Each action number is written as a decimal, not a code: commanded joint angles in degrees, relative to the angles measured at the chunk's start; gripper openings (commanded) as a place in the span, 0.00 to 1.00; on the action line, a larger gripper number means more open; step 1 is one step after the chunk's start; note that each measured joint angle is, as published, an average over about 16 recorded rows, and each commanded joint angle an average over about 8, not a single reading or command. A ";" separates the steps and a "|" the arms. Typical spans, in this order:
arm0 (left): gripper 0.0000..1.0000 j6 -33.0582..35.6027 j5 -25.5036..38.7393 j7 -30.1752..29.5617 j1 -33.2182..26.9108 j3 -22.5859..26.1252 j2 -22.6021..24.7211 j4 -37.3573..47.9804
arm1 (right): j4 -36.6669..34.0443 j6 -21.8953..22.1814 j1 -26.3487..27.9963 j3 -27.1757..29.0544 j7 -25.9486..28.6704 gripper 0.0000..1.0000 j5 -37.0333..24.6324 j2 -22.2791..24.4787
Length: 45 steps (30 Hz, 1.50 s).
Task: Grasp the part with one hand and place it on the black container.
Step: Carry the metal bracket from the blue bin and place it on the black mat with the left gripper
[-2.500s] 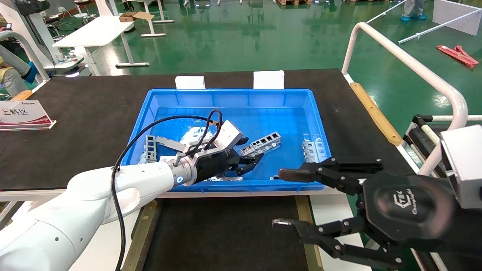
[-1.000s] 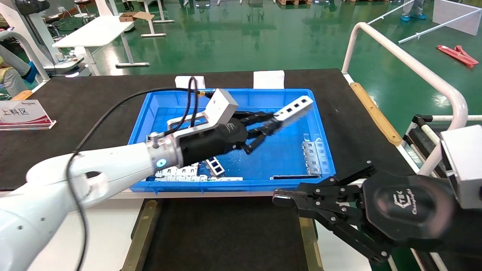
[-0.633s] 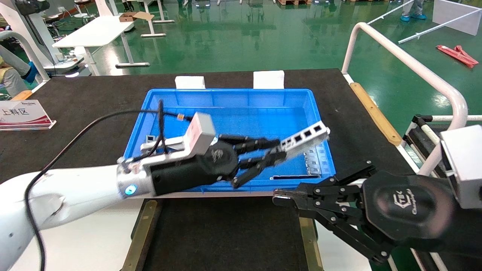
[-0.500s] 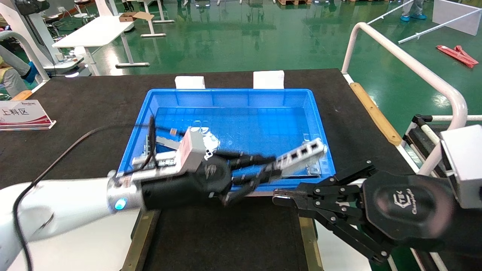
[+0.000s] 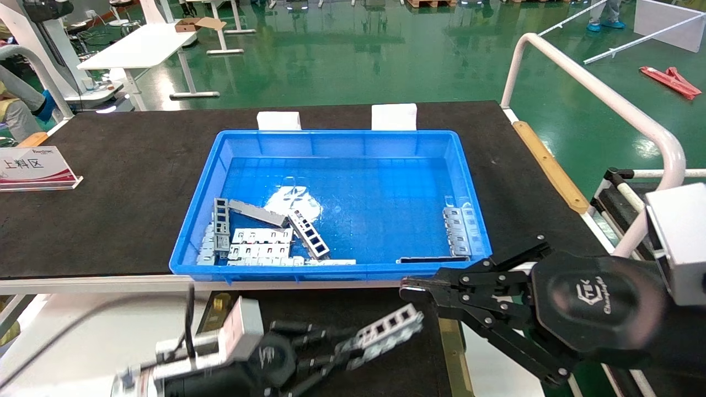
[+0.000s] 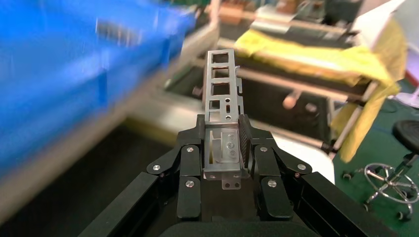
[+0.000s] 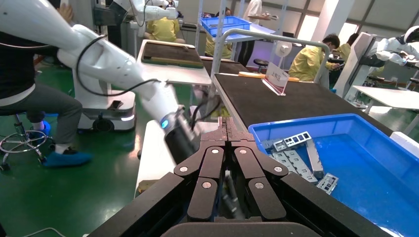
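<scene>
Left gripper (image 5: 336,353) is clamped on the slim silvery ladder-cut metal part (image 5: 389,329), held above the matte-black tray (image 5: 331,309) near its 12 o'clock edge, just below the blue bin (image 5: 309,273). Right gripper (image 5: 411,286), fingers together, hangs at 3 o'clock.

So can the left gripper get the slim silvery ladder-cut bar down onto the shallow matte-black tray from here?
Probably yes: the left gripper, shut on the bar, is already over the tray, nothing beneath.

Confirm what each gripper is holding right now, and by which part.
Left gripper holds the part by one end, jaws clamped on its side walls, the windowed length sticking out over the black container. Right gripper is shut, holding nothing.
</scene>
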 commanded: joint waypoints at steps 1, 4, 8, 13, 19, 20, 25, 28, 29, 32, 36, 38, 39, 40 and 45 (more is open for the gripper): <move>0.00 -3.32 -0.27 0.00 3.12 0.08 -1.62 -3.23 | 0.00 0.00 0.00 0.00 0.00 0.00 0.00 0.00; 0.00 -9.33 -1.14 -0.21 6.56 -0.15 -2.03 -6.24 | 0.00 0.00 0.00 0.00 0.00 0.00 0.00 0.00; 0.00 -17.35 -2.13 -0.41 9.99 -0.45 -1.00 -8.86 | 0.00 0.00 0.00 0.00 0.00 0.00 0.00 0.00; 0.00 -26.12 -3.42 -0.69 13.00 -0.96 2.12 -10.08 | 0.00 0.00 0.00 -0.01 0.00 0.00 0.00 0.00; 0.00 -34.15 -5.81 0.12 15.76 -3.14 6.79 -9.02 | 0.00 0.00 0.00 -0.01 0.00 0.00 0.01 0.00; 0.00 -35.25 -6.27 0.48 16.23 -3.73 7.59 -8.76 | 0.00 0.00 0.00 -0.01 0.00 0.00 0.01 0.00; 0.00 -40.00 -8.79 2.90 18.62 -7.61 12.00 -7.17 | 0.00 0.00 0.00 -0.01 -0.01 0.00 0.01 0.00; 0.00 -42.10 -10.29 4.49 19.66 -10.32 14.96 -5.91 | 0.00 0.00 0.00 -0.01 -0.01 0.00 0.01 0.00; 0.00 -42.69 -10.74 5.02 19.91 -11.22 15.97 -5.43 | 0.00 0.00 0.00 -0.01 -0.01 0.00 0.01 0.00; 0.00 -44.22 -11.98 6.66 20.38 -13.95 19.07 -3.79 | 0.00 0.01 0.00 -0.01 -0.01 0.00 0.01 0.01; 0.00 -45.52 -13.19 8.92 20.49 -17.30 22.85 -1.35 | 0.00 0.01 0.00 -0.02 -0.01 0.00 0.01 0.01; 0.00 -45.92 -13.76 9.93 20.41 -18.74 24.40 -0.20 | 0.00 0.01 0.00 -0.02 -0.01 0.00 0.01 0.01; 0.00 -46.06 -14.06 10.39 20.36 -19.34 25.04 0.30 | 0.00 0.01 0.00 -0.02 -0.01 0.00 0.01 0.01; 0.00 -46.19 -14.38 10.76 20.30 -19.83 25.57 0.74 | 0.00 0.01 0.00 -0.02 -0.01 0.00 0.01 0.01; 0.00 -47.09 -16.89 11.69 19.94 -20.84 26.94 1.88 | 0.00 0.01 0.01 -0.02 -0.01 0.00 0.01 0.01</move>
